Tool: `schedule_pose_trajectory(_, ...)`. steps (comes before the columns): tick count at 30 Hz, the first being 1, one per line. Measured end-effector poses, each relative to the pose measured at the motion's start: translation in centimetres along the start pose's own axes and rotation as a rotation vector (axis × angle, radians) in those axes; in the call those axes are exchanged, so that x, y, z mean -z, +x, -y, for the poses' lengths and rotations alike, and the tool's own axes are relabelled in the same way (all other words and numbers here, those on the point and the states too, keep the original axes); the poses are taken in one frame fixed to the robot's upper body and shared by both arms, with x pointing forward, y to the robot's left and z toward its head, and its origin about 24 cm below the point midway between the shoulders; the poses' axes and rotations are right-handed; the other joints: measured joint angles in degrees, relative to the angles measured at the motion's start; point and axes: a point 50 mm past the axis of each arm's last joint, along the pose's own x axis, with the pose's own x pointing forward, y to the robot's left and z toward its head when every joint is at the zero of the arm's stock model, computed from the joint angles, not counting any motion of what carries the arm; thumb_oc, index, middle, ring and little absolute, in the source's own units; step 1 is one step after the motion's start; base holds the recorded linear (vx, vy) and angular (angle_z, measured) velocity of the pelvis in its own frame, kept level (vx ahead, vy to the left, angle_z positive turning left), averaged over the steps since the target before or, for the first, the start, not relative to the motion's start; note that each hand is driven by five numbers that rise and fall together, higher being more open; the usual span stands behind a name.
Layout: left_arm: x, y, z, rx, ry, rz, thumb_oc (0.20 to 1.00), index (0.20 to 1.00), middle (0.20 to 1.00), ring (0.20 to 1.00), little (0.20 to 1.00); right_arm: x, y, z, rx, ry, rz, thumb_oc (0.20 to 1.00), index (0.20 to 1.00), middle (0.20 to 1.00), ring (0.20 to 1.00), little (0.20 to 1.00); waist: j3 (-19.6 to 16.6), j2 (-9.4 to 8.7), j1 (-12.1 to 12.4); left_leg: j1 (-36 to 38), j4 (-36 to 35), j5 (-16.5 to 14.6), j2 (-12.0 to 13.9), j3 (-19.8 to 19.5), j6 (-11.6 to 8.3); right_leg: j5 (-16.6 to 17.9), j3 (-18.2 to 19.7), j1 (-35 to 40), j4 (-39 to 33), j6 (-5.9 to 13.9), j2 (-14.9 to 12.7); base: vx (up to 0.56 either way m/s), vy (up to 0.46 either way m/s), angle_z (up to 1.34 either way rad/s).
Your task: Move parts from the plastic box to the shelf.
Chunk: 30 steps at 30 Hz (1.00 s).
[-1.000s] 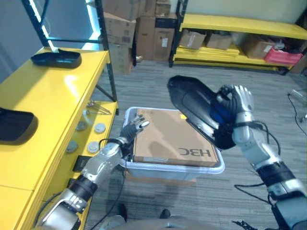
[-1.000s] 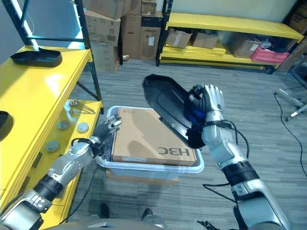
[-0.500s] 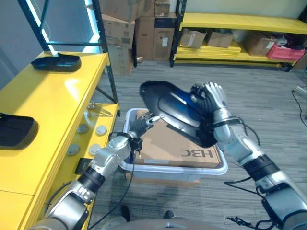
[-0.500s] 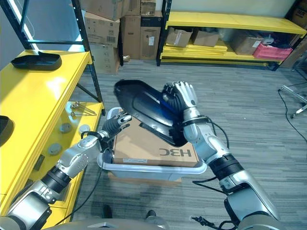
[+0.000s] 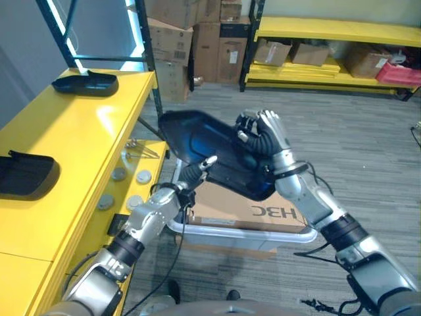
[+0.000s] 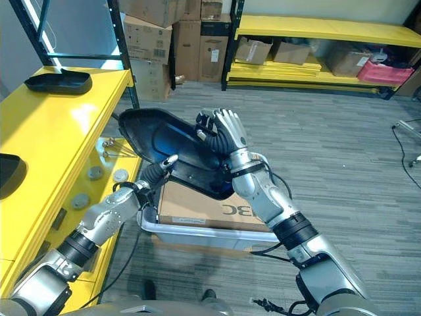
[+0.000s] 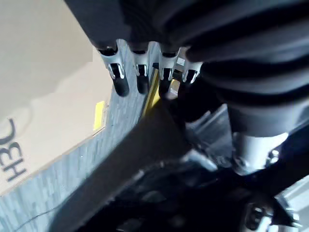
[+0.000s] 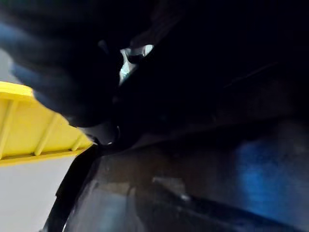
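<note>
Behind the black part (image 5: pixel 217 155): the far half of the cardboard sheet (image 5: pixel 253 207) and the far rim of the plastic box (image 5: pixel 243 232). Under that sheet, whatever lies in the box. Thumb of the right hand (image 5: pixel 263 135) in front of the part's edge. Near end of the second black part (image 5: pixel 23 174) on the yellow shelf (image 5: pixel 72 141) cut by the frame edge. Small round pieces (image 5: pixel 118 174) on the lower ledge too small to name. Right wrist view dark and blurred, hand's hold unreadable there.

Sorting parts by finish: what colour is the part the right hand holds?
Glossy black part, gripped by the right hand; clearest in the left eye view.
</note>
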Motion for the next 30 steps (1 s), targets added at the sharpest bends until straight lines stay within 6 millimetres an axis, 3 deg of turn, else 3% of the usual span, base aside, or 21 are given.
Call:
schedule_pose_trajectory(5, -1.1, -0.9, -1.1, -0.065, -0.085, 0.175, 0.2, 0.2, 0.2, 0.2, 0.2, -0.7, -1.5, -1.8, 0.038, 0.205, -0.093, 0.2, 0.2, 0.2, 0.2, 0.2, 0.3, -0.47, -0.1, 0.0, 0.0, 0.0, 0.0, 0.0, -0.06, 0.0, 0.0, -0.1, 0.0, 0.0, 0.0, 0.0, -0.02, -0.01)
schedule_pose_trajectory(9, -1.1, -1.4, -1.7, -0.082, -0.039, 0.199, 0.2, 0.2, 0.2, 0.2, 0.2, -1.2, -2.4, -3.1, 0.056, 0.353, -0.165, 0.2, 0.2, 0.2, 0.2, 0.2, 0.8, -1.41, -0.1, -0.2, 0.0, 0.0, 0.0, 0.0, -0.07, 0.0, 0.0, -0.3, 0.0, 0.03, 0.0, 0.0, -0.008, 0.0)
schedule_pose_trajectory(10, -1.1, -1.5, -1.7, -0.082, -0.022, 0.195, 0.2, 0.2, 0.2, 0.2, 0.2, -1.2, -2.6, -3.2, 0.049, 0.375, -0.177, 1.0, 1.0, 1.0, 1.0, 1.0, 0.8, -1.42, -0.1, -0.4, 0.0, 0.0, 0.0, 0.0, -0.03, 0.0, 0.1, -0.4, 0.0, 0.03, -0.1, 0.0, 0.0, 0.0)
schedule_pose_trajectory(12, -0.8, -2.4, -2.0, -0.105, 0.029, 0.206, 0.2, 0.2, 0.2, 0.2, 0.2, -1.4, -3.8, -3.5, 0.061, 0.498, -0.222, 1.0, 1.0, 1.0, 1.0, 1.0, 0.8, -1.42, -0.1, -0.3, 0.0, 0.0, -0.1, 0.0, -0.04, 0.0, 0.2, -0.4, 0.0, 0.04, -0.1, 0.01, 0.068, 0.02)
schedule_pose_trajectory(14, -1.1, -4.0, -2.6, -0.153, 0.185, 0.262, 0.2, 0.2, 0.2, 0.2, 0.2, -0.9, -7.8, -4.0, 0.094, 0.626, -0.37, 1.0, 1.0, 1.0, 1.0, 1.0, 0.9, -1.34, -0.1, -0.3, 0.0, -0.2, -0.1, 0.1, -0.01, -0.2, 0.2, -0.4, 0.0, 0.15, -0.1, -0.01, 0.093, 0.03)
schedule_pose_trajectory(16, -2.3, -5.0, -3.8, -0.243, 0.291, 0.333, 0.2, 0.2, 0.2, 0.2, 0.2, 0.6, -10.7, -3.6, 0.137, 0.647, -0.518, 1.0, 1.0, 1.0, 1.0, 1.0, 1.2, -1.18, -0.5, -0.3, 0.0, -0.3, -0.3, 0.2, 0.11, -0.2, 0.3, -0.4, 0.0, 0.24, -0.3, -0.02, 0.125, -0.06)
schedule_pose_trajectory(19, -3.4, -6.5, -5.3, -0.377, 0.48, 0.405, 0.2, 0.2, 0.2, 0.2, 0.2, 2.2, -12.6, -2.2, 0.28, 0.706, -0.628, 1.0, 1.0, 1.0, 1.0, 1.0, 1.4, -1.04, -1.5, -0.3, 0.0, -0.7, -0.4, 0.6, -0.25, -0.3, 0.9, -0.8, 0.0, 0.33, -0.5, -0.01, 0.109, -0.11)
schedule_pose_trajectory(20, -3.8, -7.9, -6.7, -0.5, 0.582, 0.446, 0.2, 0.2, 0.2, 0.2, 0.2, 4.0, -14.7, -1.2, 0.378, 0.743, -0.745, 1.0, 1.0, 1.0, 1.0, 1.0, 1.4, -0.98, -2.3, -0.3, 0.0, -0.9, -0.4, 1.3, -0.23, -0.2, 1.4, -1.0, 0.0, 0.42, -0.5, 0.0, 0.082, -0.19)
schedule_pose_trajectory(22, -4.2, -8.9, -7.5, -0.585, 0.638, 0.476, 0.2, 0.2, 0.2, 0.2, 0.2, 5.2, -16.4, -0.7, 0.439, 0.768, -0.837, 1.0, 1.0, 1.0, 1.0, 1.0, 1.6, -0.79, -2.8, -0.2, 0.0, -1.0, -0.4, 1.5, -0.22, -0.3, 1.6, -1.0, 0.0, 0.67, -0.6, 0.01, 0.118, -0.12)
schedule_pose_trajectory(24, -4.1, -10.7, -8.4, -0.641, 0.692, 0.522, 0.2, 0.2, 0.2, 0.2, 0.2, 6.5, -21.7, -1.3, 0.428, 0.752, -1.057, 1.0, 1.0, 1.0, 1.0, 1.0, 1.9, -1.09, -3.8, 0.5, 0.0, -1.5, -0.5, 1.8, -0.03, -0.6, 2.1, -1.0, 0.0, 0.92, -0.7, 0.01, 0.143, -0.07)
schedule_pose_trajectory(25, -4.0, -10.9, -8.5, -0.642, 0.696, 0.528, 0.2, 0.2, 0.2, 0.2, 0.2, 6.7, -22.9, -1.7, 0.407, 0.741, -1.118, 1.0, 1.0, 1.0, 1.0, 1.0, 2.0, -1.03, -3.5, 0.4, 0.0, -1.6, -0.6, 1.7, 0.01, -0.6, 2.2, -0.9, 0.0, 0.95, -0.8, 0.01, 0.066, -0.1)
schedule_pose_trajectory(27, -4.2, -11.7, -8.3, -0.618, 0.731, 0.543, 0.2, 0.2, 0.2, 0.2, 0.2, 7.3, -27.5, -3.5, 0.264, 0.708, -1.332, 1.0, 1.0, 1.0, 1.0, 1.0, 2.1, -1.45, -3.2, 0.6, 0.0, -1.6, -0.7, 1.9, -0.18, -0.6, 2.4, -0.9, 0.4, 0.99, -0.8, -0.01, -0.008, -0.05)
schedule_pose_trajectory(28, -4.5, -11.8, -7.7, -0.573, 0.746, 0.563, 0.2, 0.2, 0.2, 0.2, 0.2, 6.9, -31.6, -4.6, 0.151, 0.691, -1.521, 1.0, 1.0, 1.0, 1.0, 1.0, 2.2, -1.54, -2.3, 0.5, 0.0, -1.6, -0.8, 1.8, -0.12, -0.5, 2.8, -0.7, 0.4, 0.86, -0.9, 0.0, -0.066, 0.04)
schedule_pose_trajectory(30, -5.3, -11.6, -6.5, -0.481, 0.763, 0.609, 0.2, 0.2, 0.2, 0.2, 0.2, 5.8, -36.0, -6.1, -0.005, 0.682, -1.732, 1.0, 1.0, 1.0, 1.0, 1.0, 2.5, -1.51, -1.3, -0.1, 0.0, -1.1, -1.0, 0.3, 0.43, -0.4, 2.2, -0.1, 0.6, 0.75, -0.8, 0.01, -0.086, 0.3)
